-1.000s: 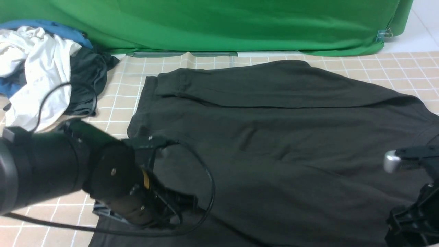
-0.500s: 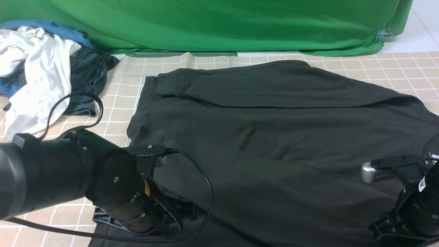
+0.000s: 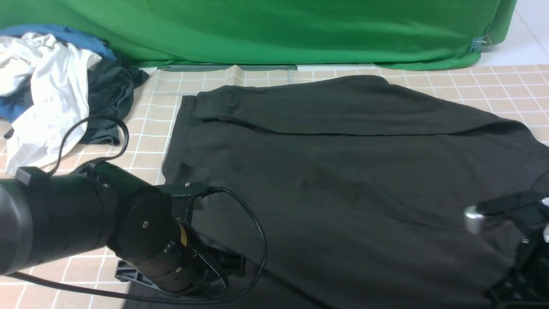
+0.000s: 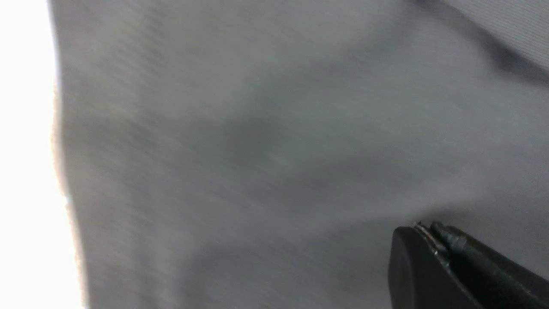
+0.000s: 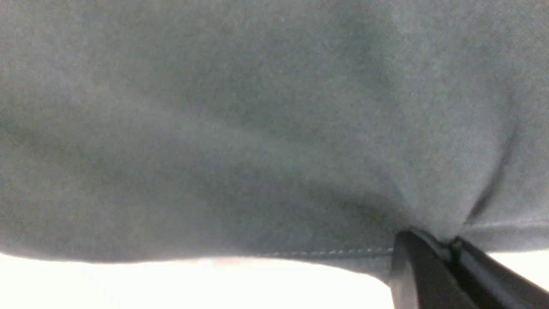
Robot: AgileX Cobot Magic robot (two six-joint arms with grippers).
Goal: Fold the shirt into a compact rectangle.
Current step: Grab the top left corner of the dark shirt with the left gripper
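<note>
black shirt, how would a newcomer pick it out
Below the green backdrop lies a beige tiled mat. The shirt is the large black garment spread across it, unlike the crumpled white, blue and dark grey clothes heaped far left.

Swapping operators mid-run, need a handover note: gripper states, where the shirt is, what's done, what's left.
Left gripper: shut but empty, just over the shirt, near edge, robot's left side.
Right gripper: shut on the shirt's stitched hem, near edge, robot's right side.
Shirt: spread across the checked table; far side folded inward as a long flap.
Done: far fold, right near grip.
Left: probably carry the near edge over, then fold down to a compact rectangle.
Clothes pile lies far left, apart.
</note>
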